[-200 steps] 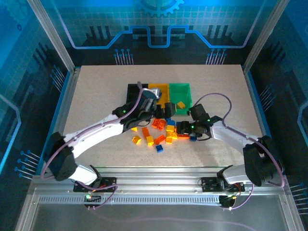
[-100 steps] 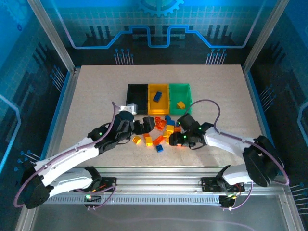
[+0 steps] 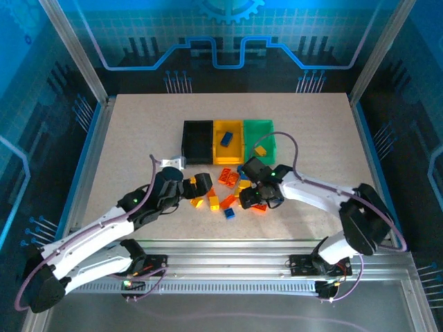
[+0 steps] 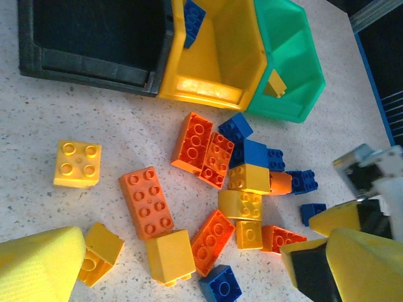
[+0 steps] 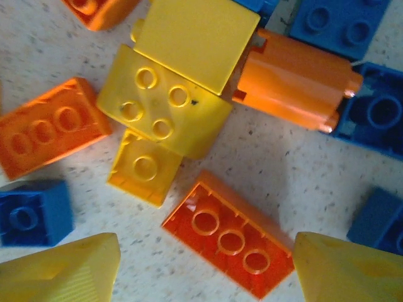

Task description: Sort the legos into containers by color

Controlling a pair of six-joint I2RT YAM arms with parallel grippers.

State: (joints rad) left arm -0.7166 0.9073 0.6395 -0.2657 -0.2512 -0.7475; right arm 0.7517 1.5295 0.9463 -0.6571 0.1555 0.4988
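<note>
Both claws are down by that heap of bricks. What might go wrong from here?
The right gripper has its fingers open on either side of an orange brick that lies close to a small yellow brick; closing could nudge or catch that neighbour too. The left gripper hangs open over the same pile, near the right one, so the two arms might bump.

The left arm and the right arm are white with black joints. Thin purple cables loop along them. Small green lights glow on them. The fingers are yellow.
</note>
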